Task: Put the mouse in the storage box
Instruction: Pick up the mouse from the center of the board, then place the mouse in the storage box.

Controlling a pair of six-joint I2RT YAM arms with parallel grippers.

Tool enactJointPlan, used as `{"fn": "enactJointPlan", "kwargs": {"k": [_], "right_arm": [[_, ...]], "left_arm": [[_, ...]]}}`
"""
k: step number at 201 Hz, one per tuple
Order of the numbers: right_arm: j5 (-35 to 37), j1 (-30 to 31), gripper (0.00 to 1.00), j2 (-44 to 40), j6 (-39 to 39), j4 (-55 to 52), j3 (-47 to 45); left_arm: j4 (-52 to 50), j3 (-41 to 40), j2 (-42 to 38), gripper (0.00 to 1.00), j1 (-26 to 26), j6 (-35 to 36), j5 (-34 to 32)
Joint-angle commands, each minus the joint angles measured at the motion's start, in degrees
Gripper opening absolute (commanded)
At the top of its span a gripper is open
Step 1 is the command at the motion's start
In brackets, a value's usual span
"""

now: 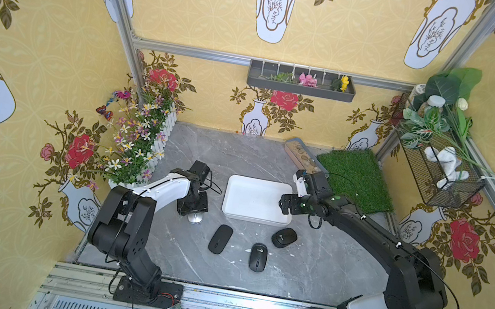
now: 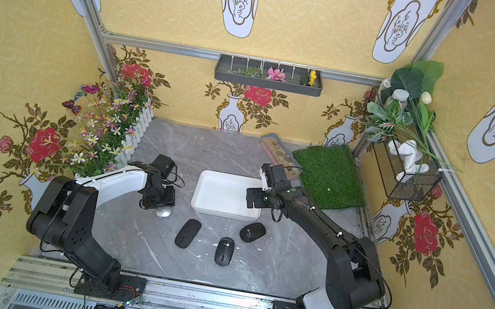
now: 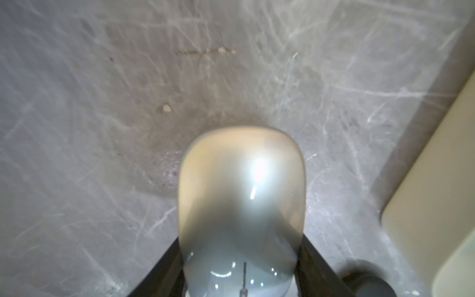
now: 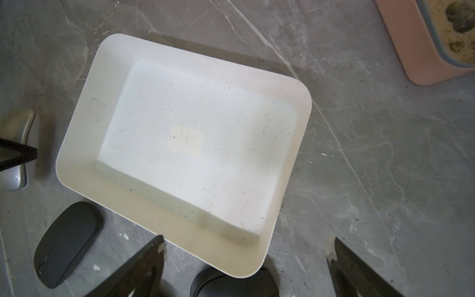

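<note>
Black mice: three on the grey worktop (image 1: 204, 154) nearest me: a flat black mouse (image 1: 220, 239), a wheeled black mouse (image 1: 258, 257), and a rounded black mouse (image 1: 284, 238) just beside the box's near rim.
Silver mouse (image 3: 241, 205): on the worktop, left of the box and outside it.
Left end effector (image 3: 240, 246): narrowed, its fingers pressing both sides of the silver mouse.
Storage box (image 1: 252, 199): white, mid-worktop, no mouse inside.
Right end effector (image 4: 246, 243): spread wide over the box's right edge, holding nothing.
Far corner: pink tray (image 1: 299, 153) of pebbles beside a grass mat (image 1: 355, 178).
</note>
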Motion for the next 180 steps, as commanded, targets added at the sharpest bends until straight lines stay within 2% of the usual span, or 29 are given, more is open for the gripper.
{"fn": "enactJointPlan", "kwargs": {"k": [1, 16, 41, 64, 82, 146, 180], "right_arm": [[0.42, 0.04, 0.97, 0.47, -0.42, 1.66, 0.47], [0.49, 0.01, 0.97, 0.6, -0.33, 1.56, 0.71], [1.35, -0.04, 0.97, 0.18, 0.17, 1.77, 0.44], [3.02, -0.55, 0.98, -1.24, 1.09, 2.32, -0.54], [3.79, -1.44, 0.97, -2.82, 2.04, 2.97, -1.75], [6.07, -3.11, 0.97, -7.55, 2.15, 2.55, -5.35], [6.28, -3.65, 0.97, -9.17, 2.29, 2.52, -6.97]], "left_arm": [[-3.82, 1.51, -1.55, 0.45, -0.67, -1.69, -2.98], [-7.13, 4.35, -2.78, 0.45, -2.36, -2.63, -4.03], [-11.61, 12.29, -2.69, 0.46, -8.38, -5.63, -4.28], [-14.22, 21.47, 1.55, 0.46, -15.03, -8.27, -3.88], [-14.47, 27.45, 6.41, 0.46, -17.95, -9.34, -3.17], [-13.56, 37.52, 22.64, 0.46, -19.32, -6.71, -2.89], [-13.58, 36.67, 25.79, 0.46, -19.32, -5.6, -3.97]]}}
